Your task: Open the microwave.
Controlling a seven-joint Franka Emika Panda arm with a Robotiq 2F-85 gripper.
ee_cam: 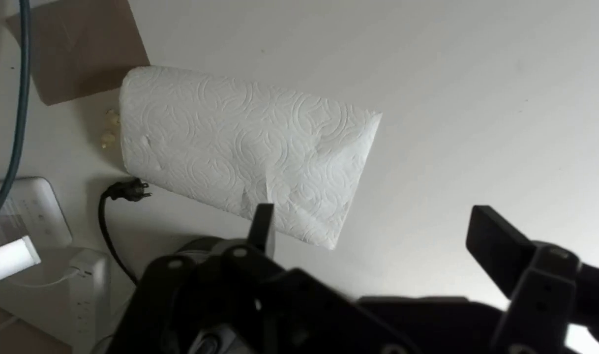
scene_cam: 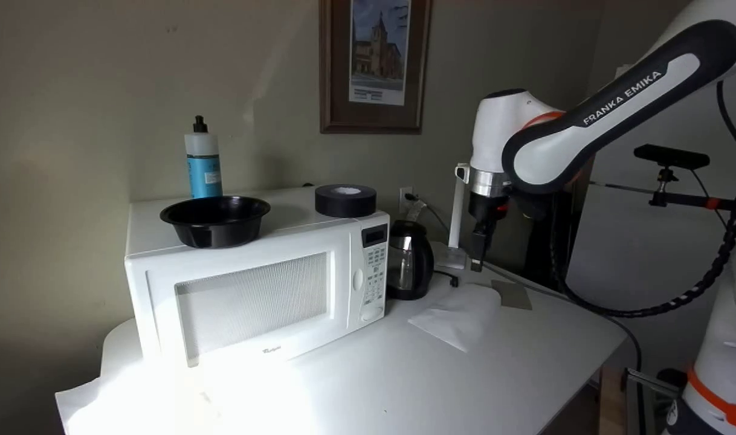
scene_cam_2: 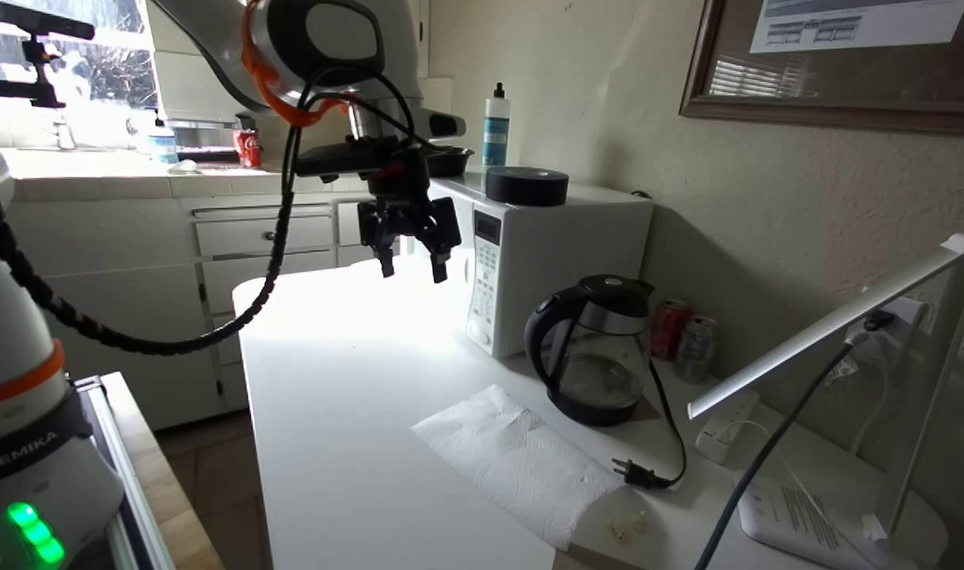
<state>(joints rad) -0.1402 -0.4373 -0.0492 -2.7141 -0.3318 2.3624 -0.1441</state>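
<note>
I can read FRANKA EMIKA along my arm (scene_cam: 616,104) in an exterior view, and the tail end of that name on the base (scene_cam_2: 55,467). Low on the door (scene_cam: 253,317) of the microwave (scene_cam: 256,272) is a small, blurred script logo (scene_cam: 271,350) that looks like Whirlpool; the markings on its control panel (scene_cam: 375,272) are too small to read. The bottle (scene_cam: 205,175) has a blue label I can't make out. A red can (scene_cam_2: 247,148) on the kitchen counter (scene_cam_2: 94,188) carries white script, probably Coca-Cola. My gripper (scene_cam_2: 413,273) points down over the tabletop (scene_cam_2: 332,412), its fingers (ee_cam: 498,246) spread wide. The microwave sits on that tabletop, door closed, apart from the gripper; in an exterior view the kettle (scene_cam: 419,266) shows between them.
</note>
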